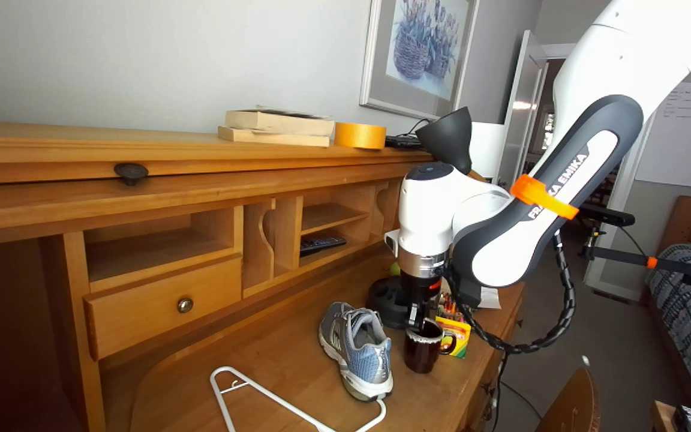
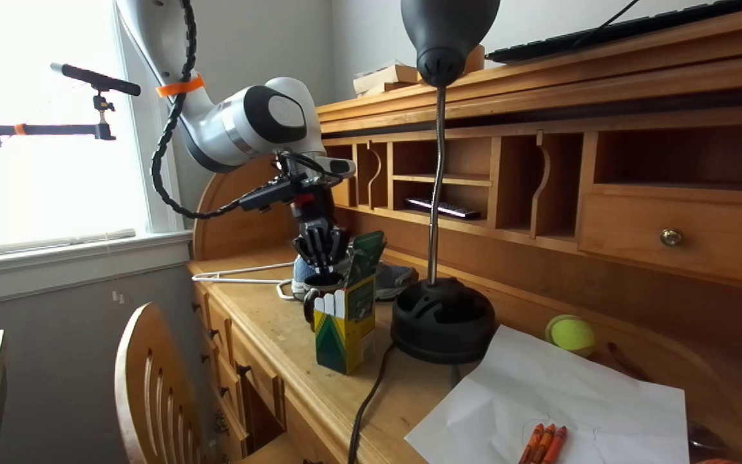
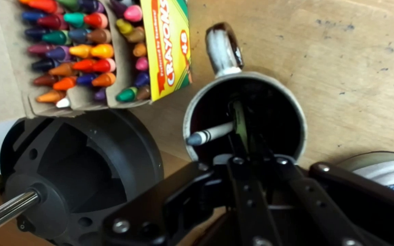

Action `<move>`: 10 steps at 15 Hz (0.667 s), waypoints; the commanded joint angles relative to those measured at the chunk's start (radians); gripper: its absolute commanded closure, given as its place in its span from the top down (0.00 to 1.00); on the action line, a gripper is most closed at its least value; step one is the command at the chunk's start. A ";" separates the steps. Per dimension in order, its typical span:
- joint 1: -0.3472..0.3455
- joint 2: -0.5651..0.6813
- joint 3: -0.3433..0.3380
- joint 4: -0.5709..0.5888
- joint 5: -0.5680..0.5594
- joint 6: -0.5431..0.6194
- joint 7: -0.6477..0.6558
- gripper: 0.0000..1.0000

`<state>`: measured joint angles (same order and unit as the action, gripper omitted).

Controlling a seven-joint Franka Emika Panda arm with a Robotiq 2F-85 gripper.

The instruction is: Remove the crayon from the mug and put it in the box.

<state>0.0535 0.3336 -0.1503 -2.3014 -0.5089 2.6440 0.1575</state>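
Wooden desk (image 1: pixel 249 342) along a grey wall (image 1: pixel 141 66), open wood between hanger (image 1: pixel 279 400) and cubbies (image 1: pixel 288 240)
Mug (image 1: pixel 422 354) near the front edge, 2 crayons (image 3: pixel 215 132) inside; gripper (image 3: pixel 248 147) fingers narrow within, cannot tell whether holding one.

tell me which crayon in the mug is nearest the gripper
The olive crayon, right at the gripper; the grey crayon leans away toward the rim of the mug.

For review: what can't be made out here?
Whether the gripper holds the greenish crayon: wrist view, lost in shadow inside the mug.
Far end of the grey crayon: wrist view, lost at the greenish crayon.
Much of the mug: in an exterior view, behind the crayon box.
Most of the sneaker: wrist view, cut off by gripper and right edge.
Writing on the wall sheet: in an exterior view, too small.
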 commanded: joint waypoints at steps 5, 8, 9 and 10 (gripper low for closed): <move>0.032 -0.037 -0.035 -0.012 -0.080 0.012 0.043 0.02; 0.025 -0.065 -0.030 -0.020 -0.098 0.012 0.059 0.02; 0.023 -0.074 -0.028 -0.022 -0.101 0.012 0.064 0.02; 0.019 -0.086 -0.025 -0.026 -0.096 0.010 0.066 0.02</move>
<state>0.0698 0.2886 -0.1685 -2.3014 -0.5818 2.6441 0.1924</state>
